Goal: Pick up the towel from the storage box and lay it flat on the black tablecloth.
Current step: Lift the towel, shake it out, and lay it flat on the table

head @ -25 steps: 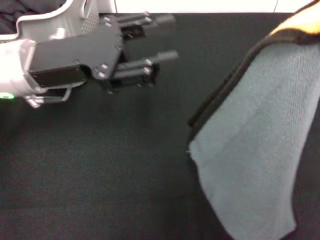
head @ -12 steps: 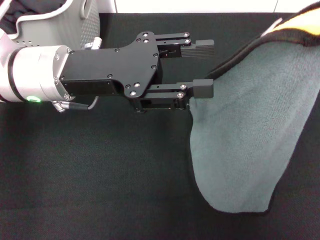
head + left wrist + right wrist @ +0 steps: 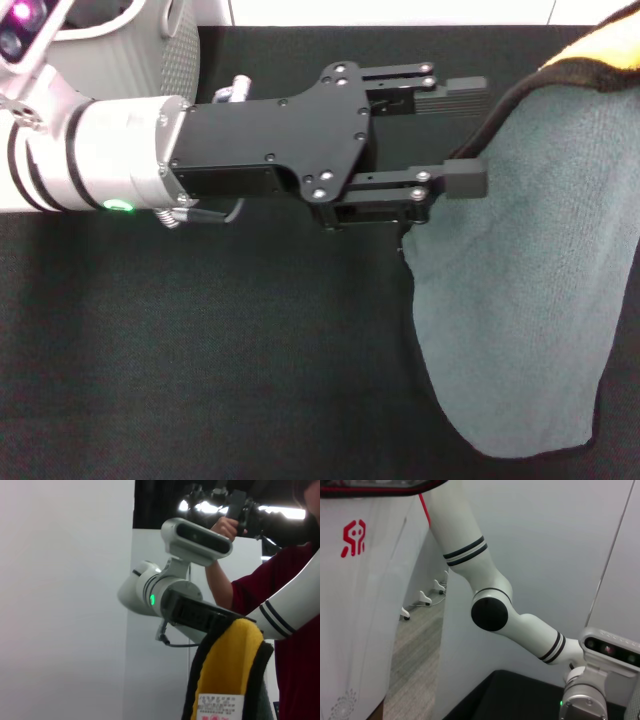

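The towel (image 3: 530,300) hangs in the air at the right of the head view, grey-teal side facing me, orange-yellow side folded over at the top. In the left wrist view its orange side (image 3: 225,670) drapes from my right gripper (image 3: 200,617), which holds it up. My left gripper (image 3: 468,135) is open, reaching from the left, with one finger on each side of the towel's black-stitched left edge. The storage box (image 3: 150,40) stands at the far left. The black tablecloth (image 3: 200,350) lies below.
A white strip (image 3: 400,12) runs along the tablecloth's far edge. In the left wrist view a person in a dark red shirt (image 3: 295,645) holds a black device behind my right arm. The right wrist view shows my left arm (image 3: 520,620) against a white wall.
My left gripper has moved right from beside the storage box to the towel's left edge, staying open. The hanging towel has shifted a little to the right.
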Controlling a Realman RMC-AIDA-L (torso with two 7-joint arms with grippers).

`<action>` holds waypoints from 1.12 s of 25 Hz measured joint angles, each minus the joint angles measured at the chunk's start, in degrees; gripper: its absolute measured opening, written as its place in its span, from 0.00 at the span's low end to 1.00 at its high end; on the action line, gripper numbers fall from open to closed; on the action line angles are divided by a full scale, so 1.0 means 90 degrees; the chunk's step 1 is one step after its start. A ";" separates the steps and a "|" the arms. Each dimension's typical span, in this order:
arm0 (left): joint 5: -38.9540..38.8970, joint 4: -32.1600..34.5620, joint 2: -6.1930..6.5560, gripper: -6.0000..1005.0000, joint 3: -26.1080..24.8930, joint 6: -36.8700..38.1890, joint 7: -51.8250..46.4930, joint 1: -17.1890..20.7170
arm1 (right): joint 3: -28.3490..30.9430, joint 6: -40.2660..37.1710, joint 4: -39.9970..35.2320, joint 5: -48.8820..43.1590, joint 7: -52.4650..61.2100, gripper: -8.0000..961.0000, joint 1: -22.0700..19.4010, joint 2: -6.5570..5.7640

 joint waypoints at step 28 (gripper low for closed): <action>-0.0234 -0.0500 0.0045 0.02 -0.0034 -0.0046 0.0448 0.0004 | 0.0884 -0.0009 0.0402 -0.0142 -0.0306 0.02 -0.0424 0.0251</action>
